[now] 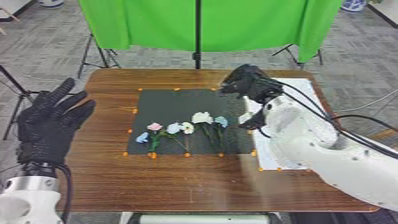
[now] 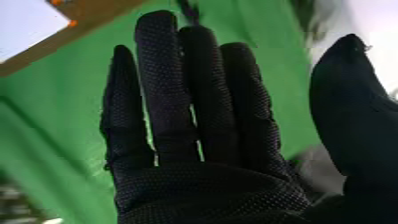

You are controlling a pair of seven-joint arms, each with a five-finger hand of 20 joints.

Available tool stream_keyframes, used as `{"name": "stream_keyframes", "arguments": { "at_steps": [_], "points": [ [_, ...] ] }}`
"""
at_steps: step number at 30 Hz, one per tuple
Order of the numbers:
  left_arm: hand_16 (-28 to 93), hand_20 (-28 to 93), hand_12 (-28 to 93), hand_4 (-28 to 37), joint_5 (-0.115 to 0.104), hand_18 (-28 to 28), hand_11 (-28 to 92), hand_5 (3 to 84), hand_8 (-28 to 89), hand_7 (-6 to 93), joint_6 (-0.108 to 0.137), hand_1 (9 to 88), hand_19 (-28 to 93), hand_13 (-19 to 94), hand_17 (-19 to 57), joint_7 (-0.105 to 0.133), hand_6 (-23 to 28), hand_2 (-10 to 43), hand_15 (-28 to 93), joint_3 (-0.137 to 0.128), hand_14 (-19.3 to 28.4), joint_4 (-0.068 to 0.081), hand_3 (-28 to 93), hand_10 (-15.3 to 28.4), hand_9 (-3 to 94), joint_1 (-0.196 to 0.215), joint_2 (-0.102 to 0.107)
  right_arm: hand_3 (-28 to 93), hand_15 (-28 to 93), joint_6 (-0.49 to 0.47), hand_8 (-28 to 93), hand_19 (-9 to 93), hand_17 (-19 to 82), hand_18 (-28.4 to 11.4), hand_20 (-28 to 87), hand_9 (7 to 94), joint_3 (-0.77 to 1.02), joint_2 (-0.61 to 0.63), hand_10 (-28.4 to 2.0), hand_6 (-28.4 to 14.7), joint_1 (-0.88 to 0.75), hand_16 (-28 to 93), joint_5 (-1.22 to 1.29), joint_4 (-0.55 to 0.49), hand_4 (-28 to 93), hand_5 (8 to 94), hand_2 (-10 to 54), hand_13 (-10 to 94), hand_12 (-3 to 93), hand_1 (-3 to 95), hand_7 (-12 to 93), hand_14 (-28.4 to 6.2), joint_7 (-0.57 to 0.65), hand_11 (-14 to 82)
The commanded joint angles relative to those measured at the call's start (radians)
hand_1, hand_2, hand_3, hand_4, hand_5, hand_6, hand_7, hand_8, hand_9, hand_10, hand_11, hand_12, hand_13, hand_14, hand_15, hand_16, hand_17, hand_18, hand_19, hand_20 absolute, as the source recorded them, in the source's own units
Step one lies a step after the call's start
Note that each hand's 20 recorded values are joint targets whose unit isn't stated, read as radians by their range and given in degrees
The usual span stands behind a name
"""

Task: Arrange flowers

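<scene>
Flowers (image 1: 202,118) lie on the black mat (image 1: 176,105) — left hand (image 1: 46,127) and right hand (image 1: 251,84) wide, fingers straight.

From the robot's head, well back, looking forward and down across the surface (image 1: 98,185) to the green cloth (image 1: 253,25). From the right wrist, close up, looking along the right hand (image 1: 245,81) toward that cloth. Shared: hand, cloth, surface edge, white sheet (image 1: 274,161) corner.

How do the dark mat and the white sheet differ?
The mat is dark, the sheet white. Flowers lie on the mat, while the right arm partly hides the sheet in the head view. The mat is on the left, the sheet on the right. Shared: both lie flat on the table.
</scene>
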Motion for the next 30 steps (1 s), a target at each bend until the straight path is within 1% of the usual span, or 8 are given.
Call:
{"name": "stream_keyframes", "arguments": {
  "at_steps": [1, 12, 14, 16, 18, 22, 27, 30],
  "points": [
    [-11, 1, 10, -28.3, -0.001, 25.8, 26, 35.5, -8, 11.0, -0.036, 19.9, 65, 23, -8.9, 0.024, 7.0, 9.4, 56, -0.009, 27.6, 0.031, 75, 19.0, 30.0, 0.027, 0.002, 81, 46, 0.065, -14, 64, 15, -23.7, 13, 60.3, 0.414, 0.035, -14.0, -1.4, -0.359, 12, 0.361, -0.012, -27, 54.2, -4.2, 52, 14.0, 26.8, 18, -15.2, -0.171, 17.8],
    [-11, 6, 10, -28.3, -0.018, 26.9, 25, 33.5, -8, 10.8, -0.066, 18.7, 68, 24, -7.0, 0.018, 6.7, 9.3, 55, -0.063, 27.9, 0.055, 75, 18.9, 30.0, 0.047, -0.011, 82, 41, 0.06, -14, 55, 8, -24.3, 15, 53.1, 0.645, 0.008, -14.6, -1.7, -0.559, 11, 0.767, 0.013, -28, 49.0, -2.3, 44, 13.6, 22.5, 18, -17.4, -0.365, 15.7],
    [-11, 6, 10, -28.3, -0.022, 27.1, 25, 33.5, -8, 10.7, -0.062, 18.5, 67, 24, -7.0, 0.012, 6.7, 9.4, 54, -0.067, 27.8, 0.062, 75, 18.9, 30.1, 0.043, -0.013, 82, 41, 0.049, -13, 55, 8, -24.4, 16, 52.9, 0.674, 0.007, -14.6, -1.7, -0.588, 12, 0.815, 0.02, -28, 49.0, -2.0, 44, 13.7, 22.1, 17, -17.5, -0.385, 15.5],
    [-11, 5, 10, -28.3, -0.019, 27.2, 25, 33.5, -8, 10.9, -0.082, 18.3, 66, 24, -7.2, 0.003, 6.7, 9.4, 53, -0.072, 27.6, 0.078, 75, 18.9, 30.0, 0.035, -0.019, 82, 41, 0.034, -13, 55, 8, -24.5, 16, 52.7, 0.705, 0.011, -14.7, -1.8, -0.625, 12, 0.906, 0.028, -28, 49.0, -1.7, 44, 13.7, 21.7, 17, -17.8, -0.432, 15.4],
    [-11, 5, 10, -28.3, -0.033, 27.4, 24, 33.5, -8, 10.8, -0.077, 17.8, 66, 25, -7.3, 0.01, 6.7, 9.4, 52, -0.066, 27.6, 0.084, 75, 18.8, 30.2, 0.031, -0.02, 82, 40, 0.051, -13, 55, 7, -24.6, 17, 52.4, 0.713, 0.012, -14.7, -1.7, -0.638, 12, 0.922, 0.033, -28, 48.7, -1.1, 43, 13.6, 21.0, 17, -17.9, -0.434, 15.1],
    [-11, 5, 10, -28.3, -0.03, 27.9, 23, 34.1, -8, 10.7, -0.094, 17.1, 64, 27, -7.2, -0.003, 6.5, 9.3, 50, -0.058, 27.6, 0.103, 75, 18.1, 31.3, 0.028, -0.03, 82, 40, 0.023, -13, 54, 7, -24.9, 18, 52.2, 0.755, 0.006, -14.8, -1.8, -0.676, 12, 0.977, 0.044, -28, 48.4, -0.3, 43, 13.7, 19.7, 16, -18.4, -0.438, 14.7],
    [-9, 4, 11, -28.3, -0.034, 27.7, 22, 34.3, -8, 10.3, -0.096, 16.6, 61, 27, -8.0, 0.006, 6.3, 9.0, 46, -0.049, 26.6, 0.116, 75, 17.8, 31.7, 0.028, -0.032, 81, 39, 0.0, -13, 54, 6, -25.0, 19, 52.0, 0.789, 0.001, -15.1, -1.7, -0.717, 12, 1.018, 0.059, -28, 48.5, 1.0, 42, 13.5, 18.5, 16, -18.9, -0.443, 14.2],
    [-9, 4, 10, -28.3, 0.005, 27.3, 22, 34.4, -8, 10.2, -0.089, 16.5, 59, 26, -8.4, -0.021, 6.1, 9.0, 45, -0.056, 26.1, 0.117, 75, 17.6, 31.7, 0.032, -0.043, 81, 39, 0.002, -13, 54, 5, -25.2, 20, 51.8, 0.808, -0.021, -15.2, -1.7, -0.743, 12, 1.002, 0.07, -28, 48.5, 1.7, 42, 13.5, 18.1, 16, -19.0, -0.437, 13.9]
  ]
}}
